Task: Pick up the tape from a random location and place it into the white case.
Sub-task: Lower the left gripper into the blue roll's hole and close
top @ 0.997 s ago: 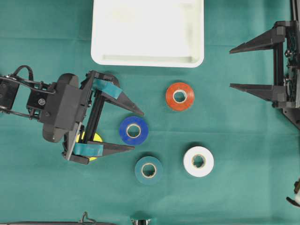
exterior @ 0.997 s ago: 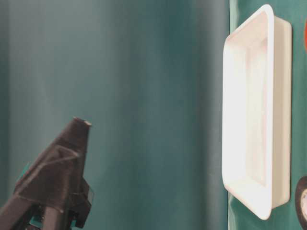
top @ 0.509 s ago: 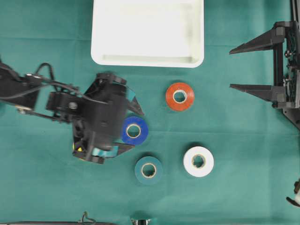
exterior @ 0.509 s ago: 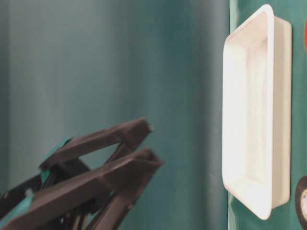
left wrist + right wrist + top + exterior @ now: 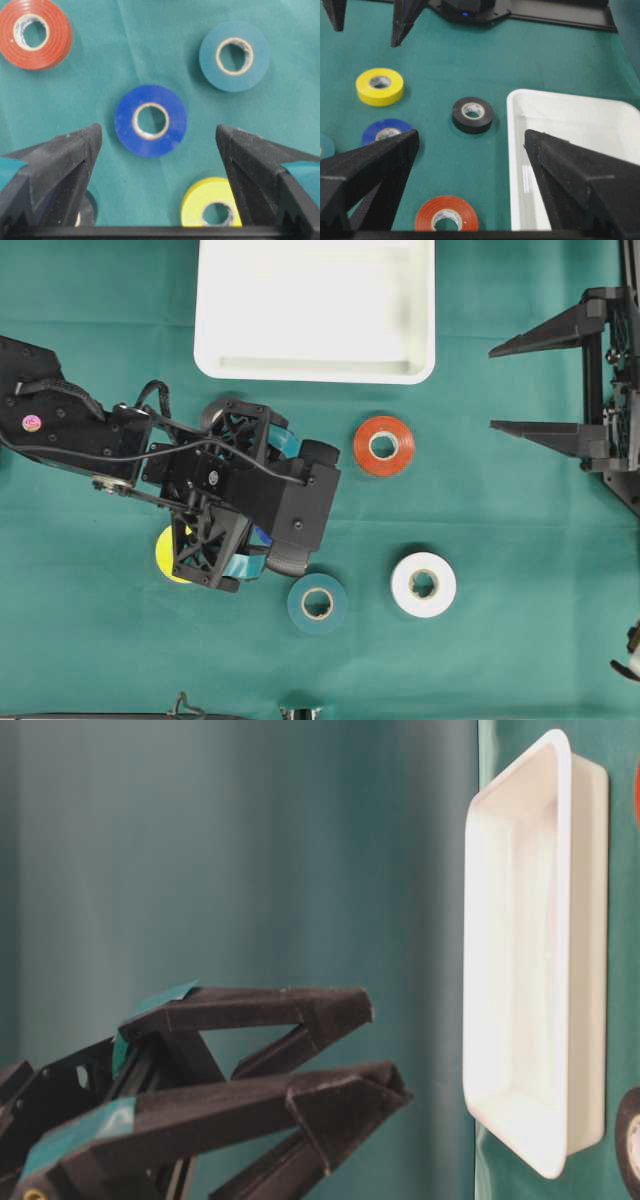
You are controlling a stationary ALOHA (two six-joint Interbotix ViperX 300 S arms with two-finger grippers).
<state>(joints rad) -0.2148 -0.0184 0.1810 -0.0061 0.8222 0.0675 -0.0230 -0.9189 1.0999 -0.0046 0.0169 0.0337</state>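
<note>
Six rolls of tape lie on green cloth: red (image 5: 34,33), teal (image 5: 234,56), yellow (image 5: 210,210), white (image 5: 423,584), black (image 5: 472,114) and a glossy blue roll (image 5: 150,120) with a pale core. One shallow white rectangular plastic case (image 5: 315,310) sits beyond. Both the left gripper (image 5: 157,137) and the right gripper (image 5: 470,142) are spread wide, empty.

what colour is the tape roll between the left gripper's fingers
Blue, with a pale inner core. The blue tape roll shows best in the left wrist view.

Surface: teal-green cloth (image 5: 520,540) covers the whole work table, with faint creases | Backdrop: plain teal-green curtain or wall (image 5: 250,870) in the table-level view, blurred, with soft vertical shading | Light: even and diffuse, soft shadows | Floor, windows: cannot tell
</note>
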